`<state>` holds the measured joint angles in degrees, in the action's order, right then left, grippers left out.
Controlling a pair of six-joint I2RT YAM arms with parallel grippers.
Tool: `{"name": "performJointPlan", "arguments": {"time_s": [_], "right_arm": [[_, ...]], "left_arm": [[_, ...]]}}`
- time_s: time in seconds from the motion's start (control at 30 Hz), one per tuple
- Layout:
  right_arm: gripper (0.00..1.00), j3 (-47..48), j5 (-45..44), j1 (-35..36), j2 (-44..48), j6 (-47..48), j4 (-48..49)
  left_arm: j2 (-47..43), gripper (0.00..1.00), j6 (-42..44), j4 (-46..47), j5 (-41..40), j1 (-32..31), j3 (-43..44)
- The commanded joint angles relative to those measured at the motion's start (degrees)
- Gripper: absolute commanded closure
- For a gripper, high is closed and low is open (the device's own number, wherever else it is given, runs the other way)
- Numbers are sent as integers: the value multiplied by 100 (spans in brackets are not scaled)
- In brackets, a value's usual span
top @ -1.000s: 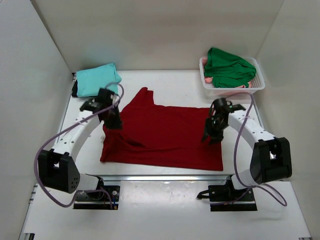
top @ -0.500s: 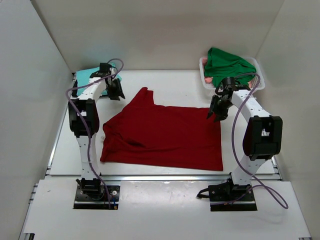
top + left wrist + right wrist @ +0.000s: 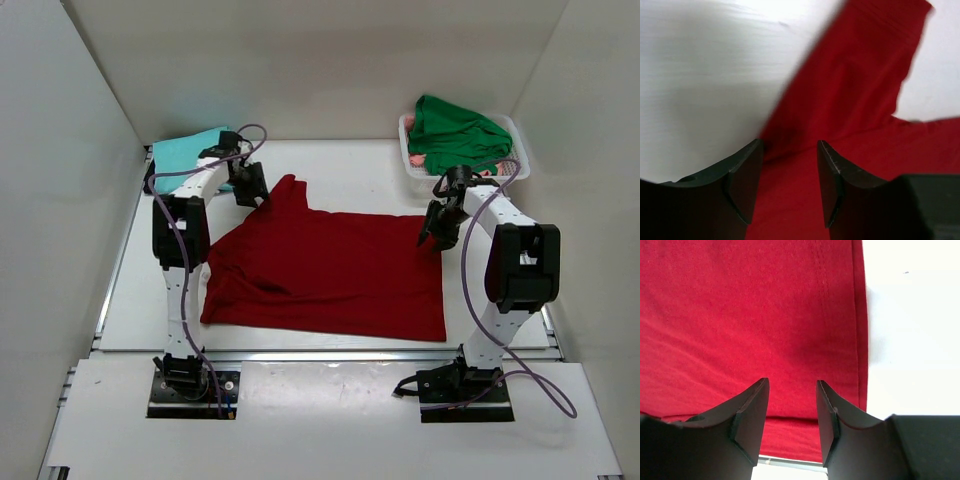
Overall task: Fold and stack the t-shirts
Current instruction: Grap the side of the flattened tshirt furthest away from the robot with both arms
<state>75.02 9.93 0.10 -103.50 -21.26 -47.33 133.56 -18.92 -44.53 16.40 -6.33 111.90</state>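
The dark red t-shirt [image 3: 330, 270] lies spread flat across the middle of the table, one sleeve pointing to the back left. My left gripper [image 3: 255, 192] hovers open just over that sleeve [image 3: 860, 80], nothing between its fingers. At the shirt's far right corner my right gripper [image 3: 432, 232] also stands open above the cloth [image 3: 765, 315], close to the hem. A folded light teal t-shirt [image 3: 190, 158] rests at the back left. The bright green t-shirt [image 3: 455, 135] is heaped in the basket.
A white lattice basket [image 3: 515, 172] stands at the back right corner with something pink under the green cloth. White walls close in on three sides. A metal rail [image 3: 330, 355] runs along the table's near edge.
Both arms swung from the shirt's near half to its far edge. The left gripper opened and now sits over the back-left sleeve; the right stayed open.
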Motion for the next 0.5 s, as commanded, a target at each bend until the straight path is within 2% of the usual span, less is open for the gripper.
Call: {"name": "performJointPlan", "arguments": {"time_s": [0.0,0.1,0.2,0.27,0.33,0.37,0.4,0.47], "right_arm": [[60,285,-35,-1,41,-45,171],[60,329,-9,-1,58,-28,189],[60,224,52,-123,85,16,242],[60,171,-35,-142,111,42,329],[60,57,-254,-72,164,-1,478],[59,48,-429,-89,199,16,636],[59,30,-535,-124,190,-27,733],[58,-23,-886,-133,129,-54,1014]], "left_arm": [[-76,42,46,-20,241,-290,-63],[12,47,37,-100,170,-299,-142],[-23,71,20,-38,214,-247,-195],[-101,76,-7,-29,232,-220,-168],[-216,71,-51,6,205,-150,-168],[-242,59,-85,15,197,-176,-151],[-329,51,-95,24,188,-141,-159],[-514,48,-112,129,232,-106,-238]]}}
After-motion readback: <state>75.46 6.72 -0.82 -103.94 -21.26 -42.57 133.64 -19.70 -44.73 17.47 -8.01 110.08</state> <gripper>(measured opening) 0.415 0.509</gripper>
